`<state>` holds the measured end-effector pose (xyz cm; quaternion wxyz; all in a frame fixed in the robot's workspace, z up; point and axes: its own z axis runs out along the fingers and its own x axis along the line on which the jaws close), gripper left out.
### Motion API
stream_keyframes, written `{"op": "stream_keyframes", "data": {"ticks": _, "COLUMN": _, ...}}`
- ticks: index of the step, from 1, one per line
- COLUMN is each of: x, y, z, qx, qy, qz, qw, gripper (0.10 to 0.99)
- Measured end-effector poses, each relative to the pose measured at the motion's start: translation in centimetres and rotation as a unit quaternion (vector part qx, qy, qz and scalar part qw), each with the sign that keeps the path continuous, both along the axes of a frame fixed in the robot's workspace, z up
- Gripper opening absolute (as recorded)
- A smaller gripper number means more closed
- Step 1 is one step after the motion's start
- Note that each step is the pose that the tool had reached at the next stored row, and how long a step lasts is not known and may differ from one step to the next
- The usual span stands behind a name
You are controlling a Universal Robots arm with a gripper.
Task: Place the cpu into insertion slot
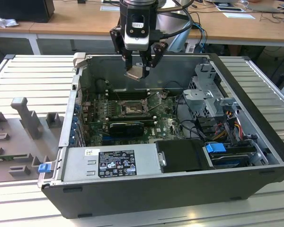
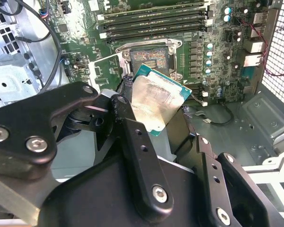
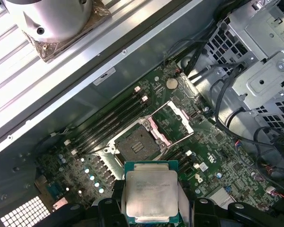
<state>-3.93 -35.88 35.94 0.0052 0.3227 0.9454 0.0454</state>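
The cpu (image 1: 134, 73), a small square chip with a pale silver top and green edge, hangs tilted in the air above the open computer case, with my gripper (image 1: 138, 70) shut on it. In both wrist views the cpu (image 3: 150, 194) (image 2: 157, 101) sits between the black fingers (image 3: 110, 209). The insertion slot (image 1: 132, 109) lies on the green motherboard below the chip. Its metal frame (image 3: 173, 121) is swung open to one side, and the dark socket (image 3: 136, 144) (image 2: 149, 58) is bare.
Long memory slots (image 1: 128, 93) run beside the socket. A grey power-supply box (image 1: 109, 163) fills the case's near edge. A metal drive cage (image 1: 213, 94) and cable bundles (image 1: 227, 120) sit at the exterior view's right. Grey fixture blocks (image 1: 23, 118) stand outside the case at its left.
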Motion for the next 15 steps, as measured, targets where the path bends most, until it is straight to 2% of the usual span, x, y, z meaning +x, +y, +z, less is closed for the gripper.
{"op": "stream_keyframes", "data": {"ticks": 15, "x": 0.0, "y": 0.0, "z": -0.01, "qx": 0.0, "qy": 0.0, "qz": -0.015, "qw": 0.9999, "gripper": 0.529}}
